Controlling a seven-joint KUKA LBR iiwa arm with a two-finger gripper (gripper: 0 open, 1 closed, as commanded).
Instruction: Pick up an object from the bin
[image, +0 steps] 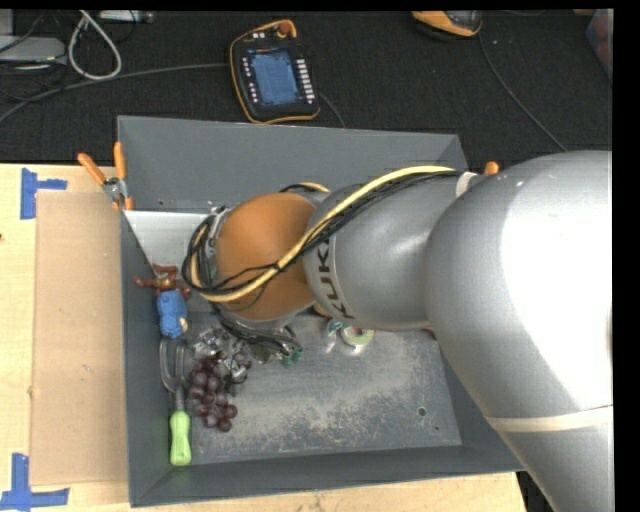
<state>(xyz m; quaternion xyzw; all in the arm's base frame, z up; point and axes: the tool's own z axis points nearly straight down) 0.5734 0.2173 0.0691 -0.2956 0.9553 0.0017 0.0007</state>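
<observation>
Nearest the lens, one item: my broad grey metal arm (520, 300), entering from the right and crossing the bin.

One orange rounded wrist cover (262, 255), with black and yellow cables looped over it, all part of me.

One gripper (245, 350), showing as metal parts just under the orange cover, low in the left half of the bin. Whether my jaws are parted or closed I cannot tell, nor whether anything sits between them.

One grey metal bin (400, 420), its floor dusted pale.

Contents, counted:
- One bunch of dark purple round grapes (212, 392), on the floor at the left and touching or just below my gripper. This is the thing nearest to it. The berries are too crowded to count singly.
- One bright green stubby handle-shaped piece (180, 438), lying lengthwise in the front-left corner, just beside the grapes.
- The grey metal prongs of a fork-like tool, against the left wall, between its green handle and the blue object.
- One small blue lumpy object (172, 313), further back along the left wall.
- One small reddish-brown piece (160, 280), behind the blue one; its kind is unclear.
- One white round ring-like thing with a greenish middle (353, 338), mid-floor beside my arm, apart from the rest.
</observation>
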